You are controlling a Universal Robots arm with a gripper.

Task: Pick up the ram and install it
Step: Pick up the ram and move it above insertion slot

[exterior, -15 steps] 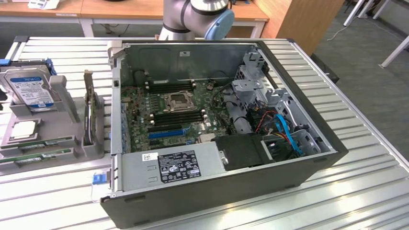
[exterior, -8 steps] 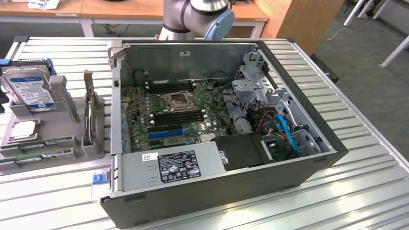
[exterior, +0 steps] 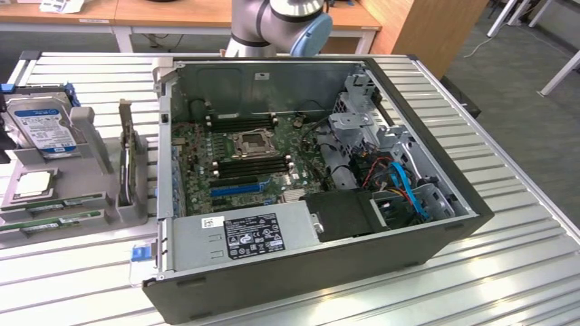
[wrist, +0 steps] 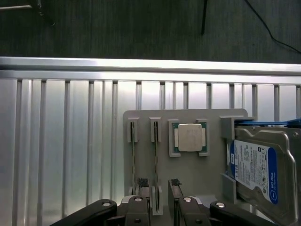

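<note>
Where the slatted metal desk (exterior: pixel 517 272) spreads widest, an open computer case (exterior: pixel 381 265) lies on its side. Its motherboard (exterior: pixel 244 146) faces up, with long black slots (exterior: pixel 249 166) beside the processor socket. Behind the case stands the grey and blue arm (exterior: pixel 272 20).

At the exterior view's left of the case sits a grey holder (wrist: pixel 197 174). It carries a blue-labelled hard drive (wrist: pixel 256 169) on edge, then a square processor chip (wrist: pixel 190 137), then two thin green sticks standing on edge in parallel grooves.

The gripper (wrist: pixel 159 182) hangs over the holder with its fingers (wrist: pixel 143 182) spread apart, gripping nothing. The ram (wrist: pixel 155 160) is the stick nearer the processor chip. It sits in its groove, in line with the gap between the two fingers; whether they touch it I cannot tell. The other stick (wrist: pixel 132 160) lies just outside one finger.
</note>
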